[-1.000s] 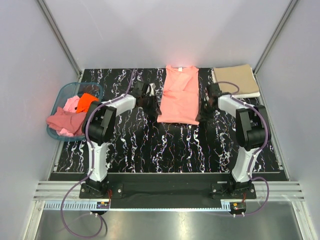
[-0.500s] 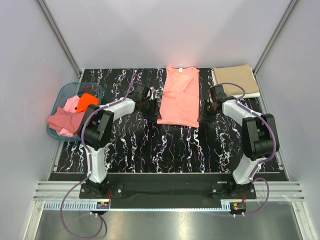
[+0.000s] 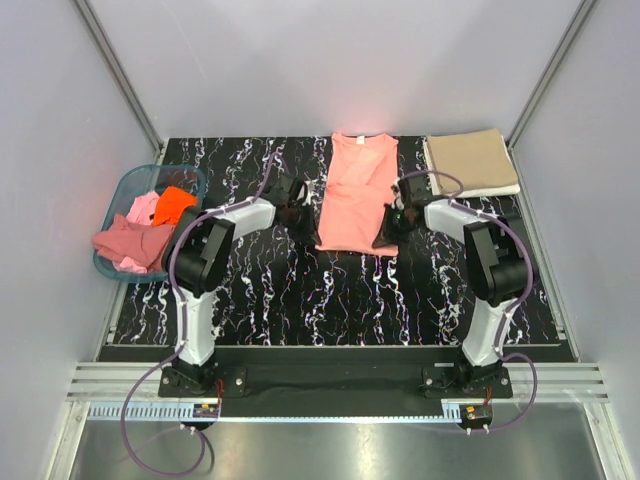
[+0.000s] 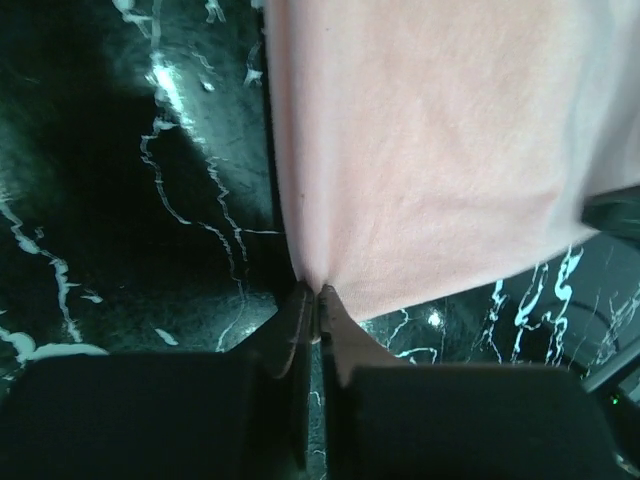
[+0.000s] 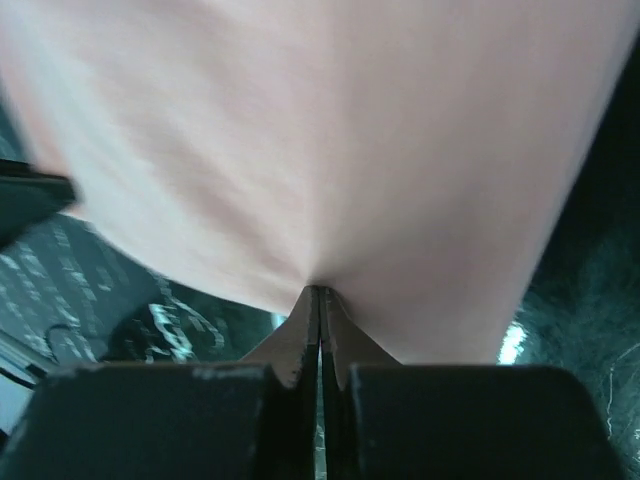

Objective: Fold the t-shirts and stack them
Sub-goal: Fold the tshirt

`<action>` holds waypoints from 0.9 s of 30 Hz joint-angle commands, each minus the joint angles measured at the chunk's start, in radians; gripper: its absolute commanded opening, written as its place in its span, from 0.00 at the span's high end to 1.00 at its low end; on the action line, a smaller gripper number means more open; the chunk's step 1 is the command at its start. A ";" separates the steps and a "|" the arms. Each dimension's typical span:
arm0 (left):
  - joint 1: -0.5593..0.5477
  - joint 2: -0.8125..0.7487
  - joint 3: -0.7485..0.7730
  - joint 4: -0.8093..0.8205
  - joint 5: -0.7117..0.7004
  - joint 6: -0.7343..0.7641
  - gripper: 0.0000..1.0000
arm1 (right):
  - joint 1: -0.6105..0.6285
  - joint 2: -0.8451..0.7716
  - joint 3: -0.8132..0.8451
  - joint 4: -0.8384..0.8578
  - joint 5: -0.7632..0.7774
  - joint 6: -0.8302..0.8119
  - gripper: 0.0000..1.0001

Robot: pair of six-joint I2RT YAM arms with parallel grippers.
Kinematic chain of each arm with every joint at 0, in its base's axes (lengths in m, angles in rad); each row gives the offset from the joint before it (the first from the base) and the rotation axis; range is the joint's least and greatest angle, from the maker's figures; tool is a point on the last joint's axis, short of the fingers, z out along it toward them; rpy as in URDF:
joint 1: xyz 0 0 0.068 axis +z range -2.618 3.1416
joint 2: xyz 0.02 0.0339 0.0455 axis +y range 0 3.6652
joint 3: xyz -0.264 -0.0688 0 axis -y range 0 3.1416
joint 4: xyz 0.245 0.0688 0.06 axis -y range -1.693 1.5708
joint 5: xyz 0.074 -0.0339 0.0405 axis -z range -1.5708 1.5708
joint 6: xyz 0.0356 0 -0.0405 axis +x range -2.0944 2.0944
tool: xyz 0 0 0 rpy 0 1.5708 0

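The left hand (image 4: 316, 300) was pinched shut on the near left corner of the salmon-pink t-shirt (image 3: 357, 190). The right hand (image 5: 320, 300) was clamped on its near hem toward the right side. The shirt lay lengthwise on the surface (image 3: 300, 290), collar farthest. Beyond, at the far right, the tan t-shirt (image 3: 470, 160) sat folded.

Top external: hangs above and behind the arm bases, looks down and forward across the whole marbled table (image 3: 300, 290) to the far wall, from well back.

Left wrist: sits just behind the left gripper (image 4: 318, 294), looks along its fingers, very close to the tabletop.

Right wrist: likewise behind the right gripper (image 5: 320, 292), nearer still.

Shared by all three: near hem of the salmon-pink t-shirt (image 3: 355, 200), left corner in the left wrist view, right corner in the right.
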 commanded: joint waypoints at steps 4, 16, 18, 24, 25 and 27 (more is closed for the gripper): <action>-0.021 -0.088 -0.135 -0.006 -0.049 -0.015 1.00 | 0.014 -0.030 -0.186 0.027 0.073 0.016 1.00; -0.116 -0.426 -0.512 -0.009 -0.181 -0.089 1.00 | 0.187 -0.360 -0.513 0.023 0.132 0.162 1.00; -0.134 -0.483 -0.532 -0.053 -0.233 -0.092 0.93 | 0.200 -0.383 -0.531 0.025 0.138 0.182 0.98; -0.138 -0.620 -0.442 -0.124 -0.248 -0.097 0.71 | 0.201 -0.498 -0.475 0.001 0.127 0.214 0.88; -0.138 -0.614 -0.419 -0.122 -0.239 -0.092 0.70 | 0.201 -0.501 -0.453 -0.018 0.129 0.210 0.88; -0.138 -0.562 -0.347 -0.106 -0.204 -0.077 0.71 | 0.201 -0.482 -0.384 -0.032 0.136 0.187 0.89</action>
